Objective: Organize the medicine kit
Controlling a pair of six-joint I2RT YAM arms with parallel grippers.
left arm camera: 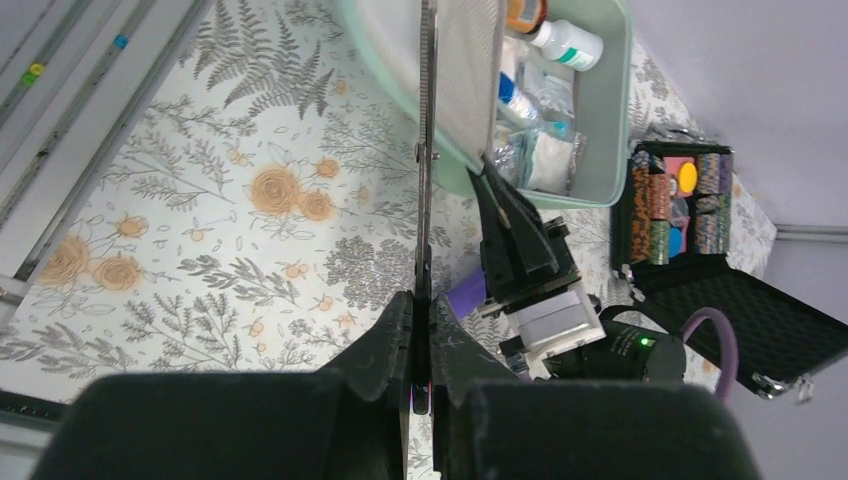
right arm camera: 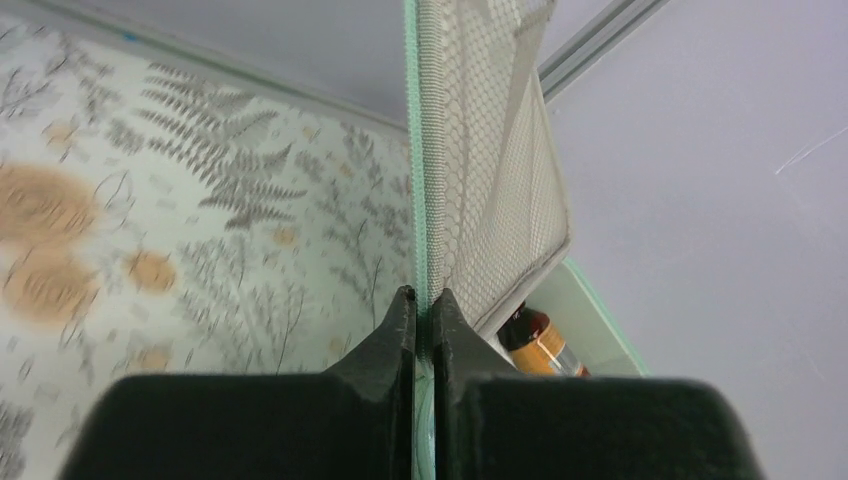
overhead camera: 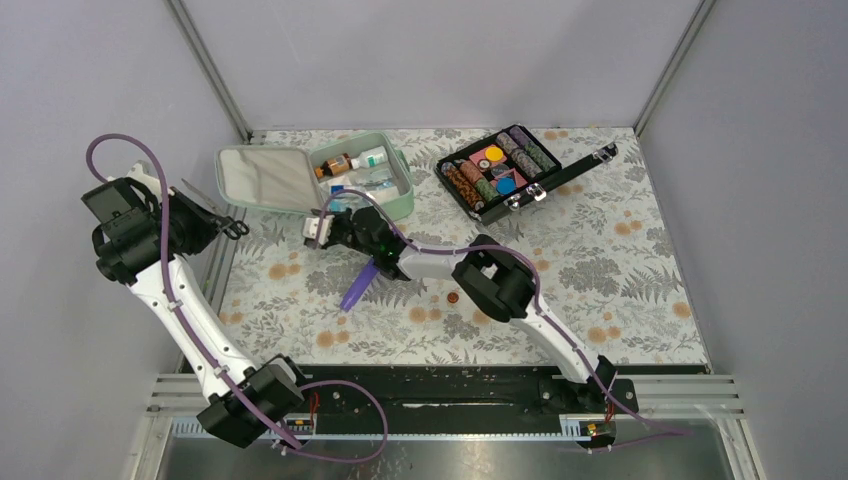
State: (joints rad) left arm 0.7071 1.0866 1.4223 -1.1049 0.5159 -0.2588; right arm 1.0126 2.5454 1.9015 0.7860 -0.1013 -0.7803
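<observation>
The medicine kit (overhead camera: 401, 182) lies open at the back of the table, its mint-green box holding bottles and packets. Its lid (overhead camera: 258, 177), lined with a grey mesh pocket (right arm camera: 490, 150), is folded out to the left. My right gripper (overhead camera: 318, 228) is at the kit's front edge, shut on the lid's mint zipper rim (right arm camera: 413, 150); a brown bottle (right arm camera: 540, 340) shows just past the jaws. My left gripper (left arm camera: 421, 300) hovers left of the kit (left arm camera: 606, 120), shut on a thin metal tool (left arm camera: 425, 150) seen edge-on, apparently scissors.
A purple pen-like object (overhead camera: 355, 290) lies on the floral cloth under my right arm, with a small coin (overhead camera: 451, 297) beside it. An open black case of colourful discs (overhead camera: 500, 168) stands at the back right. Grey walls close the table in.
</observation>
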